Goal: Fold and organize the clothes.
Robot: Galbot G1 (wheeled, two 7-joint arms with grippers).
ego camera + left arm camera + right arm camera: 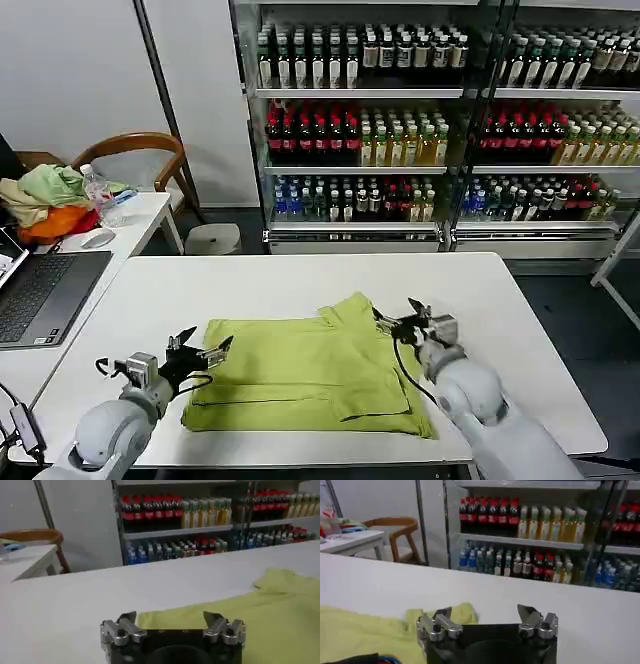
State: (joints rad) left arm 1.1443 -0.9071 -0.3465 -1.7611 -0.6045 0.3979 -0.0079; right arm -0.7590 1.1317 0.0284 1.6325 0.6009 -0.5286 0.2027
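Lime yellow-green cotton T-shirt (305, 375) lies flat on the white rectangular worktop (300, 280), in its near half, roughly centred. It is partly folded into a wide rectangle; long axis runs left-right across the worktop, parallel to the near edge. One short sleeve (352, 308) sticks out from the far edge, pointing away from the robot and slightly right. Near-right corner of the cloth reaches close to the worktop's near edge. No print visible on the upward face

Left gripper (207, 352): fingers apart, nothing between them, sitting at the shirt's left edge, tips just over or touching the fabric, cannot tell which. Left wrist view shows both fingers (123, 626) spread with the shirt edge (240, 615) directly beyond them

Right gripper (400, 325): fingers apart, empty, at the shirt's far-right side just beside the sleeve base, pointing left toward the cloth. Right wrist view shows its spread fingers (441, 622) with the sleeve (445, 614) just ahead of the one finger; bare worktop ahead of the other

Off to the left: second white desk (140, 215) with an open grey laptop (40, 290), a white mouse (97, 238), a clear plastic bottle (96, 187), and a heap of pale green, orange and beige garments (50, 200). Wooden chair (140, 155) behind it. Glass-front drink coolers (440, 120) stocked with bottles along the back wall
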